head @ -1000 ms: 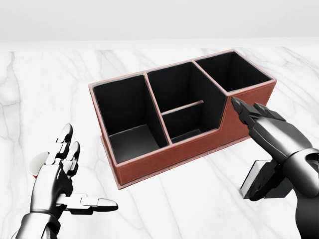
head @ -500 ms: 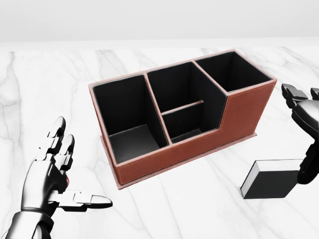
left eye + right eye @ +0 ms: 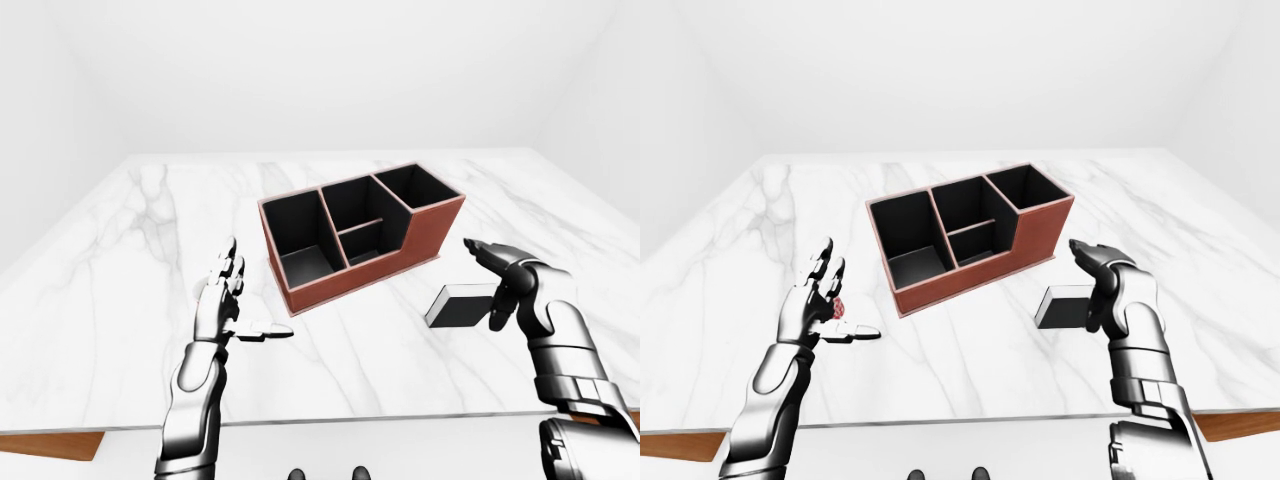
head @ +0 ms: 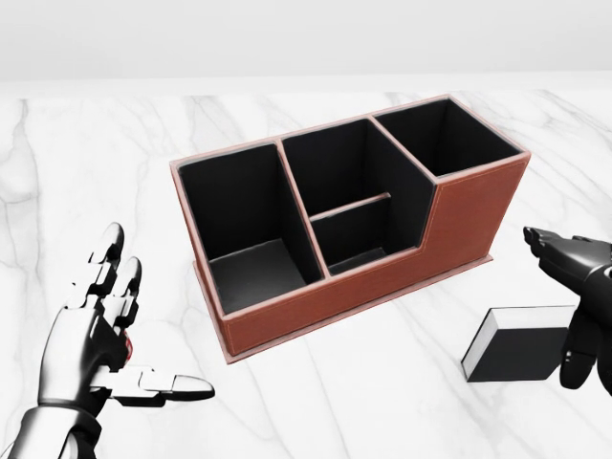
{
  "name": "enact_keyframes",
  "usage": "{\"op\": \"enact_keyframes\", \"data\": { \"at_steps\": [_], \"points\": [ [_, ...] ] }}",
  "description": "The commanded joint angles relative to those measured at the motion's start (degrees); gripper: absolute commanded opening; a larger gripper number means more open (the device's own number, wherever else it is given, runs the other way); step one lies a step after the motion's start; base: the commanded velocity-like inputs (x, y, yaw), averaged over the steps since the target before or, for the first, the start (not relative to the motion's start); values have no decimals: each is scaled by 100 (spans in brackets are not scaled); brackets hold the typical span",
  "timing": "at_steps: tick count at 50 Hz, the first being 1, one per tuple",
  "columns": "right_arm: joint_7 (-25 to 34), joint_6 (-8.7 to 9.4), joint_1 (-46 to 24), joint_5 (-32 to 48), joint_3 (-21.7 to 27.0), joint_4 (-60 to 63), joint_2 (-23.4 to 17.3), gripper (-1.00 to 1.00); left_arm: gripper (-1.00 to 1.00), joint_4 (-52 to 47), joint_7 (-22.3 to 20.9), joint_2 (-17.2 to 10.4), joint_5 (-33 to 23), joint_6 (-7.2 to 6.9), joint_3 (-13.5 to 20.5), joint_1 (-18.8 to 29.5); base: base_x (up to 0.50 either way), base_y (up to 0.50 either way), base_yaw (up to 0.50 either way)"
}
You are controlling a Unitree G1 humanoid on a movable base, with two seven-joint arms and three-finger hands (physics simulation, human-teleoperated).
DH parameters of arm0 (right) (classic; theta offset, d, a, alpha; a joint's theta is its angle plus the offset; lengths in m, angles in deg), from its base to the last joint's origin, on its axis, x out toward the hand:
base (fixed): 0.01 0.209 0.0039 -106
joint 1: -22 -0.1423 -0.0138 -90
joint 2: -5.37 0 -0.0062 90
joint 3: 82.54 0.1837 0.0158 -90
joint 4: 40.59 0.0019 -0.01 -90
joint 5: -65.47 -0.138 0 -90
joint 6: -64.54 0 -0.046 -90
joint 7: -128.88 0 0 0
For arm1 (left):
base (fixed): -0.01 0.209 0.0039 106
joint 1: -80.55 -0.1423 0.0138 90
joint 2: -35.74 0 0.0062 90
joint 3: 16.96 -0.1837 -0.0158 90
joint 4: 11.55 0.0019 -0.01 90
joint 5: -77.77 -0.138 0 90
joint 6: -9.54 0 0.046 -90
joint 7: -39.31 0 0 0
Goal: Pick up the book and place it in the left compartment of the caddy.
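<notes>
My biggest worry from here is the grasp itself: the book [image 4: 521, 344] stands upright on its edge on the marble table [image 3: 120, 260], so a thin slab like that could tip over, and I judge it could skate along the smooth top or get nudged rightward toward the table's right edge if I close clumsily. My right hand [image 4: 574, 296] sits at the book's right end with its fingers spread apart, clamped on nothing; one dark finger [image 4: 574, 356] hangs down beside the book's right end, and I cannot tell whether it touches the cover. A second risk is the drop-off: the caddy [image 4: 382, 287] sits at an angle to me, and its left compartment [image 4: 244, 215] is the one farthest from the book, so I would have to carry across the middle divided section and could clip a wall or land it in the wrong slot. My left hand [image 4: 96, 339] is open too, thumb out and fingers raised, near the table's left side and well apart from the caddy; a small red object [image 3: 838, 309] peeks out beside it. The book looks like a plain dark hardcover with pale page edges showing at its left end, standing just right of the caddy.
</notes>
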State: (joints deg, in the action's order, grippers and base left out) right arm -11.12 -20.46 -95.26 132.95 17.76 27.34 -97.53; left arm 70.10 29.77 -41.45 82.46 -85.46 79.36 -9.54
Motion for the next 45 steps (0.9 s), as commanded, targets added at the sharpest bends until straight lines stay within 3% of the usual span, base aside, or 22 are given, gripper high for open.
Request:
{"op": "enact_keyframes", "data": {
  "at_steps": [1,5,24,25,26,27,45],
  "points": [
    [0,0,-306,-74,-206,-1174,-41,100,100,-21,-11,8,-16,0,-13,-25,0,0,0],
    [-10,0,-384,-118,-278,-1439,-61,100,100,6,-8,10,-28,0,-18,-18,0,0,0],
    [-1423,0,-1067,-260,-687,-3124,-71,100,100,7,-7,54,-131,0,-109,-121,0,0,0],
    [-1547,0,-1116,-242,-721,-3231,-79,60,100,8,-9,55,-131,0,-110,-122,0,0,0],
    [-1777,0,-1167,-257,-747,-3316,-107,-79,100,3,-12,55,-130,0,-110,-125,0,0,0],
    [-1847,0,-1223,-262,-746,-3383,-107,-100,100,-1,-12,55,-130,0,-110,-126,0,0,0],
    [-2122,0,-1356,-467,-752,-3479,-149,-100,100,22,16,62,-168,0,-122,-136,0,0,0]
  ]
}}
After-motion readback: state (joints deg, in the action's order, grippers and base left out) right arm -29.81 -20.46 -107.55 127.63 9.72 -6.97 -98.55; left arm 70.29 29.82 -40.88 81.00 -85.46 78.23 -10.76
